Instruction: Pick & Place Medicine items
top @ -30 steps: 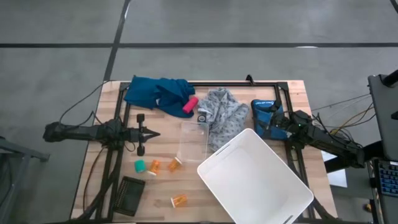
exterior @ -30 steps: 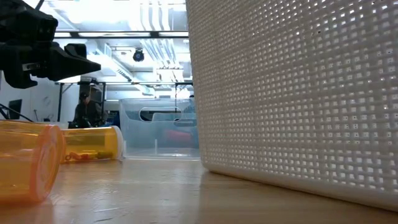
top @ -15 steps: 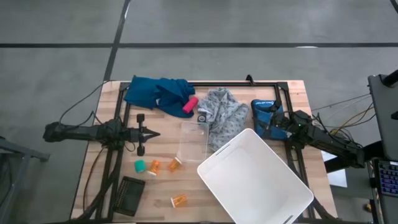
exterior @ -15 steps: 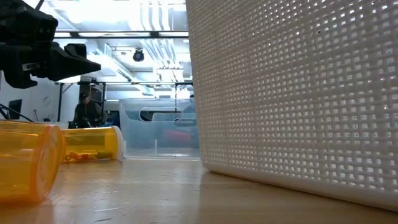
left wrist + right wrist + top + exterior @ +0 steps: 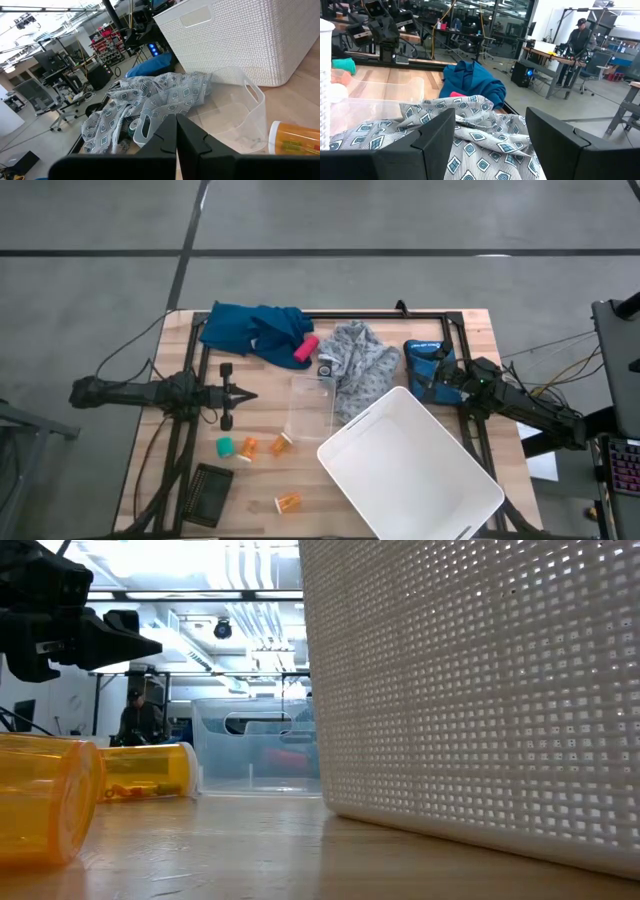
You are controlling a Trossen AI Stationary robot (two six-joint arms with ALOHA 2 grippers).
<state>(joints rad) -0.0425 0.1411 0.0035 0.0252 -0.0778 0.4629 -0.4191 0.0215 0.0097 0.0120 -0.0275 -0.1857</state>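
Three orange pill bottles with white caps lie on their sides on the wooden table, two side by side (image 5: 249, 447) (image 5: 282, 444) and one nearer the front edge (image 5: 288, 502). In the low view two of them show close up (image 5: 40, 795) (image 5: 150, 772). My left gripper (image 5: 247, 394) hangs shut above the table's left part, just beyond the pair; one bottle (image 5: 295, 142) shows past its fingers (image 5: 176, 135). My right gripper (image 5: 490, 145) stands open and empty at the table's right, pointing over the grey patterned cloth (image 5: 470, 135).
A large white perforated basket (image 5: 410, 470) fills the near right. A clear plastic bin (image 5: 310, 408) stands at the middle, with the grey cloth (image 5: 360, 365), a blue cloth (image 5: 250, 328) and a pink item (image 5: 306, 348) behind. A green cap (image 5: 226, 446), black block (image 5: 210, 494) and blue pouch (image 5: 425, 365) also lie about.
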